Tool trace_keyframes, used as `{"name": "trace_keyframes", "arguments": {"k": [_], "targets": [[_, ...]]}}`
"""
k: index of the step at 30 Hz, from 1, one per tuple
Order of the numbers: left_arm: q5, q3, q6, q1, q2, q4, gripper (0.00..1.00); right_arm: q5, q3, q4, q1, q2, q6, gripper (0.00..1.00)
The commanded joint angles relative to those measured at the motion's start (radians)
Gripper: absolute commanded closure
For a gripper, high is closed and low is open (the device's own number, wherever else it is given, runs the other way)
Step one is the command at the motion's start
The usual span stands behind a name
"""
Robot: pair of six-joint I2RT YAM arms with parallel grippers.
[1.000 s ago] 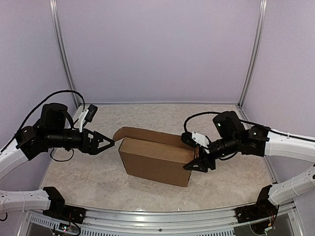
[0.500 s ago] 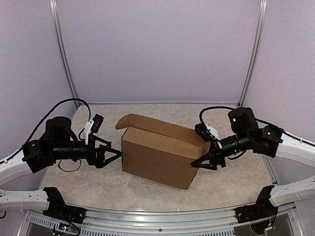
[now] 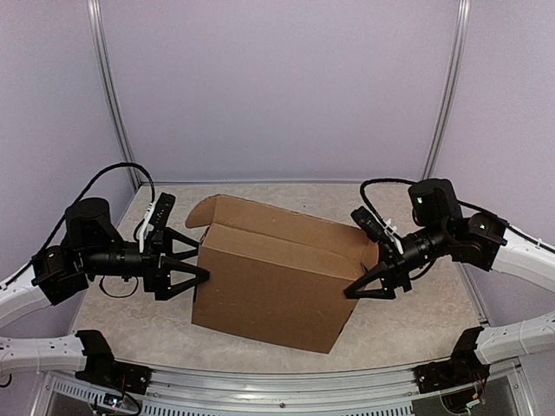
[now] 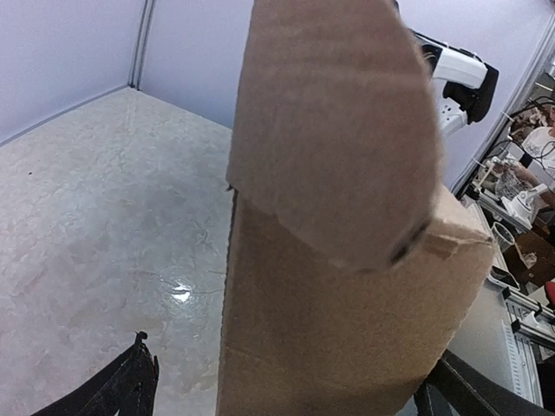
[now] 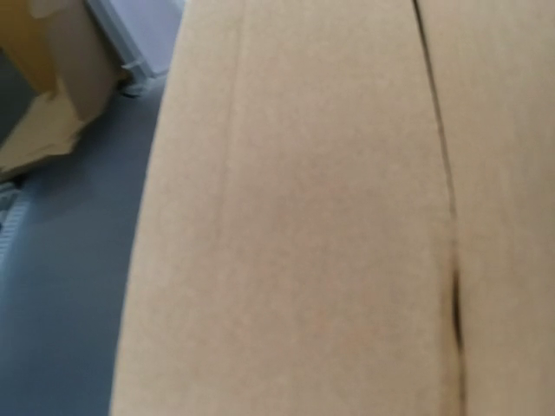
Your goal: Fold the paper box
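Observation:
The paper box (image 3: 269, 277) is a brown cardboard box standing between both arms, with a curved flap (image 3: 215, 212) sticking up at its back left. My left gripper (image 3: 192, 257) is open and its fingers straddle the box's left end. In the left wrist view the box (image 4: 338, 303) fills the gap between the two fingertips (image 4: 130, 386), with the flap (image 4: 338, 130) above. My right gripper (image 3: 364, 286) grips the box's right end. The right wrist view is filled by cardboard (image 5: 303, 217), and its fingers are hidden there.
The marble-patterned table top (image 3: 286, 198) is enclosed by lilac walls with metal corner posts (image 3: 113, 95). A metal rail (image 3: 286, 381) runs along the near edge. Beyond the table, the left wrist view shows clutter (image 4: 520, 191) at the right.
The box has risen and stands taller and closer to the camera. Both grippers have moved with it.

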Motion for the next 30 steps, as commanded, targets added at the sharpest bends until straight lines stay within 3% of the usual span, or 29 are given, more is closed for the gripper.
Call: {"name": "trace_keyframes", "arguments": {"k": [1,7,12,24,30], "targets": [[0.165,0.021,0.018,-0.005,-0.019,0.022,0.01,-0.122,0.060,0.002,-0.009,0.027,0.011,0.51],[0.216,0.018,0.014,-0.004,-0.017,0.023,0.05,-0.181,0.089,0.051,-0.008,0.064,0.033,0.51],[0.228,0.012,0.012,-0.004,-0.010,0.037,0.15,-0.163,0.125,0.017,-0.008,0.096,0.024,0.50],[0.248,0.015,-0.002,0.000,0.018,0.070,0.64,-0.122,0.115,0.033,-0.008,0.093,0.038,0.45],[0.184,-0.007,-0.018,0.001,-0.019,0.126,0.79,-0.027,0.023,0.144,-0.008,0.004,0.077,0.27]]}}
